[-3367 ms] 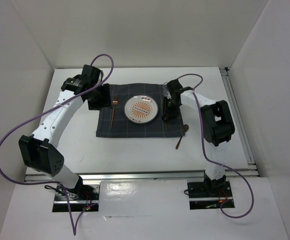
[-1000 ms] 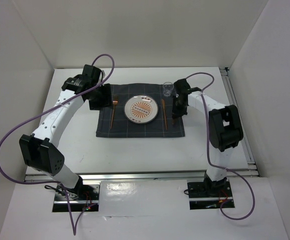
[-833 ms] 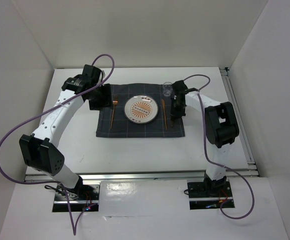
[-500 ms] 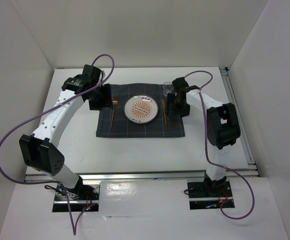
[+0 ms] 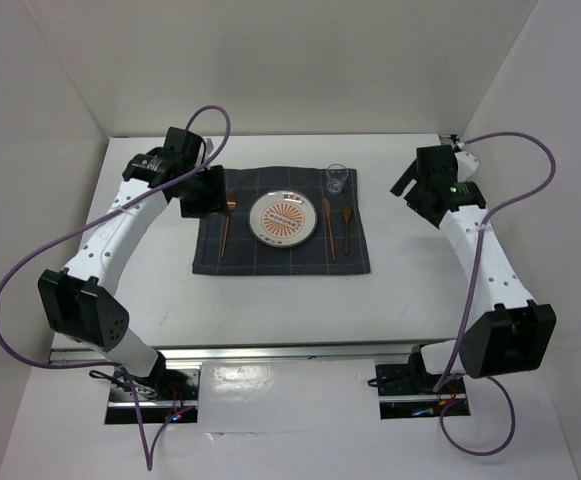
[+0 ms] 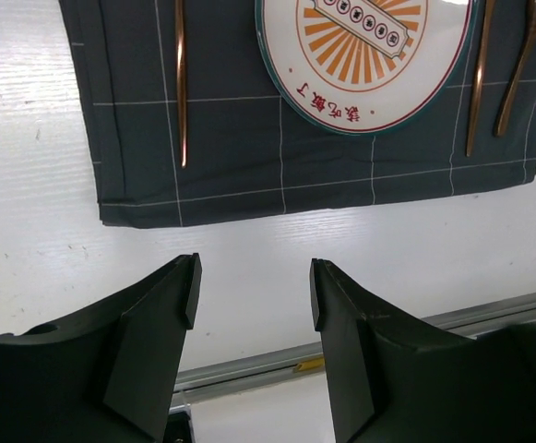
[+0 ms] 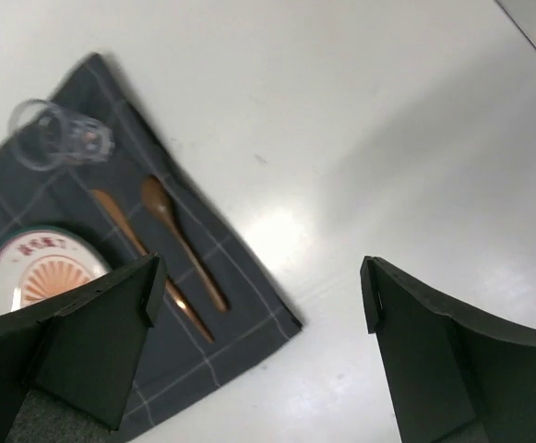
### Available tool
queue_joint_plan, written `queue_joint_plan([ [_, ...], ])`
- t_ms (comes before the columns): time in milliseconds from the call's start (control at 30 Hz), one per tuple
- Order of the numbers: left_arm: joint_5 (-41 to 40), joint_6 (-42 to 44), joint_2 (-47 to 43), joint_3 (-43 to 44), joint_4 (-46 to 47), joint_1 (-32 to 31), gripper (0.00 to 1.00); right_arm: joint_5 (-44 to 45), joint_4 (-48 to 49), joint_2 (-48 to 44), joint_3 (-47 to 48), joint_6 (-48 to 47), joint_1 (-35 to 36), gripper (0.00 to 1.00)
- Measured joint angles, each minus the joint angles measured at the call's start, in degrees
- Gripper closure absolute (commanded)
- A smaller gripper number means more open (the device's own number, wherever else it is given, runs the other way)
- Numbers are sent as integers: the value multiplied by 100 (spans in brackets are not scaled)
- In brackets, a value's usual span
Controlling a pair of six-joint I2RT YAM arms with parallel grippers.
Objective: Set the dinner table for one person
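Note:
On the white dinner table point(image 5: 270, 300) lies a dark grey checked cloth point(image 5: 280, 258). It holds an orange-patterned plate point(image 5: 283, 218), a copper fork point(image 5: 227, 228) to the plate's left, and a copper knife point(image 5: 326, 222) and spoon point(image 5: 347, 225) to its right. A clear glass point(image 5: 337, 179) stands at the cloth's far right corner. My left gripper point(image 5: 202, 195) hovers open over the cloth's left edge, empty point(image 6: 254, 277). My right gripper point(image 5: 417, 185) is open and empty over bare table right of the cloth point(image 7: 263, 277), with the spoon point(image 7: 183, 249) and glass point(image 7: 60, 137) in its view.
Metal rails run along the table's right edge point(image 5: 475, 235) and near edge point(image 5: 270, 348). White walls close in the back and sides. Purple cables point(image 5: 30, 260) loop off both arms.
The right gripper opened, left the spoon on the cloth beside the knife, and swung away to the right. The left arm has not moved.

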Motion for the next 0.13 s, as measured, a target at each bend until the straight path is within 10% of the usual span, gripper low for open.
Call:
queue_joint_plan([
  [133, 105, 96, 0, 9, 9, 0, 33, 28, -155, -149, -568, 127, -46, 1],
])
